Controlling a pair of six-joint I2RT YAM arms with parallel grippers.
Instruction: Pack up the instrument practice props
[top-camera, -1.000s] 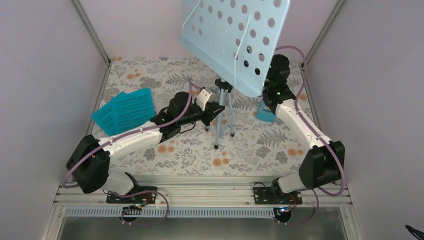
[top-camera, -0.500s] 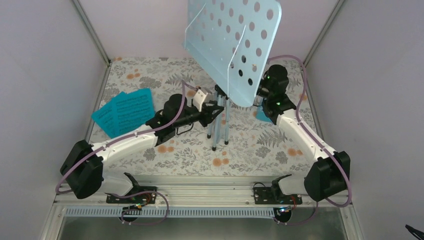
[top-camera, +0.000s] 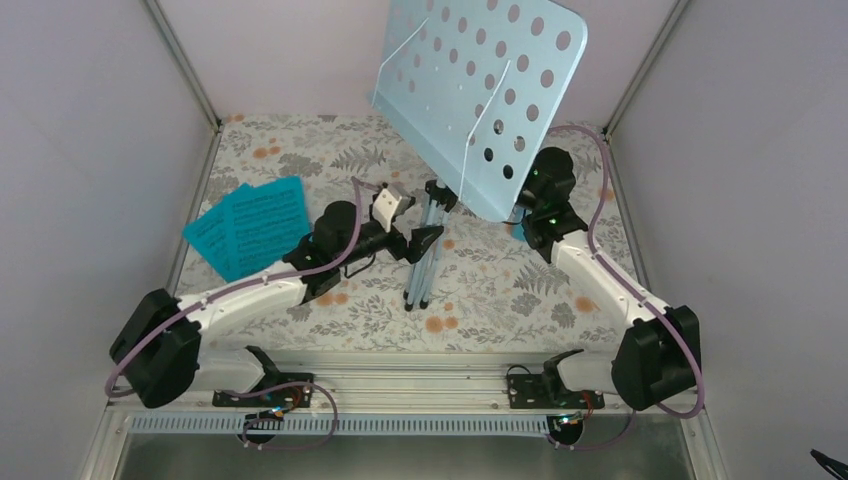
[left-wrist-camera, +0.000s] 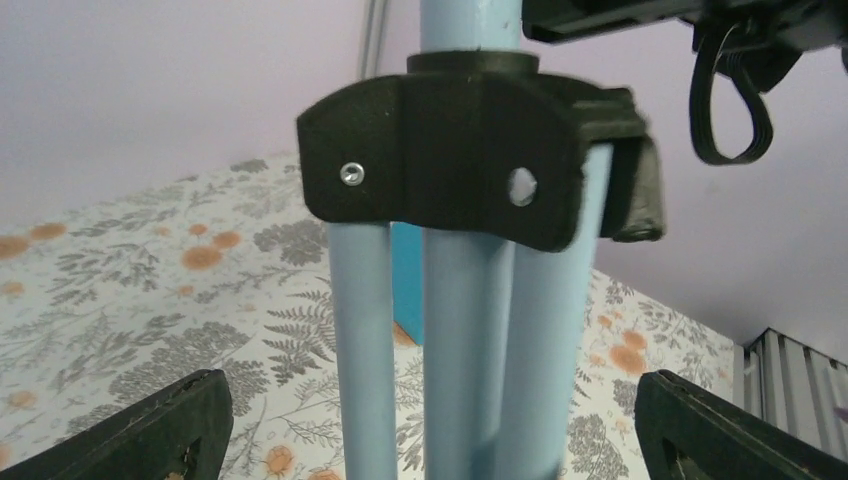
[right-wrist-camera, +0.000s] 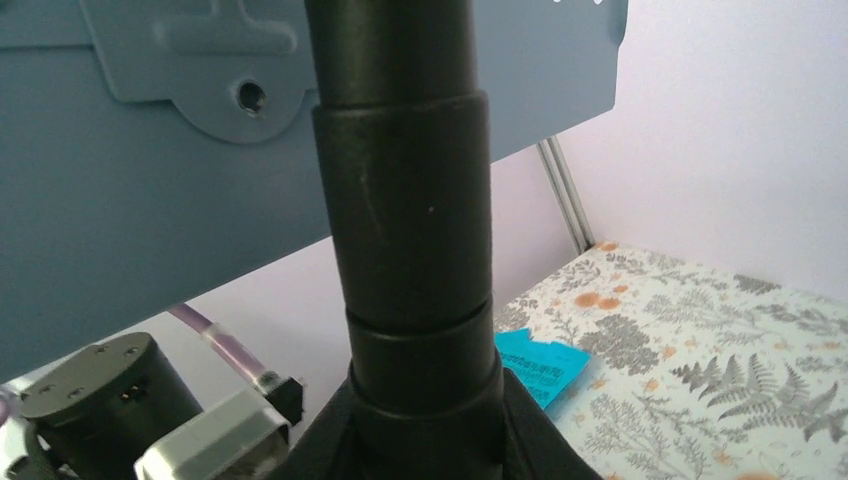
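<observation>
From the near edge of the table (top-camera: 500, 300), the left arm reaches toward the middle. There the left gripper (left-wrist-camera: 432, 400) sits with its fingers (left-wrist-camera: 150, 430) spread wide on either side of the tripod legs (top-camera: 420, 275) of the music stand (top-camera: 480, 90), touching none of them. The legs hang bunched together under their black hub (left-wrist-camera: 450, 160), nearly parallel, so the stand has no footing of its own. By the look of it the folding step is done, and the left arm grips nothing at this instant.

That puts the load on the right arm. In the overhead view the right gripper (right-wrist-camera: 425, 440) is hidden behind the perforated desk (top-camera: 520, 60). Its wrist camera shows the stand's black post (right-wrist-camera: 410, 200) filling the space between its fingers, so it appears clamped on the post. That grip holds the stand up, leaning, over the middle of the table toward the far edge.

Just beside the right wrist, near the right edge, a sliver of the blue metronome (top-camera: 520, 230) shows on the table. The turquoise sheet-music pages (top-camera: 250, 225) lie fanned by the left edge, well apart from both grippers. Neither looks packed yet. No container is in view, so where the props are meant to go cannot be told.
</observation>
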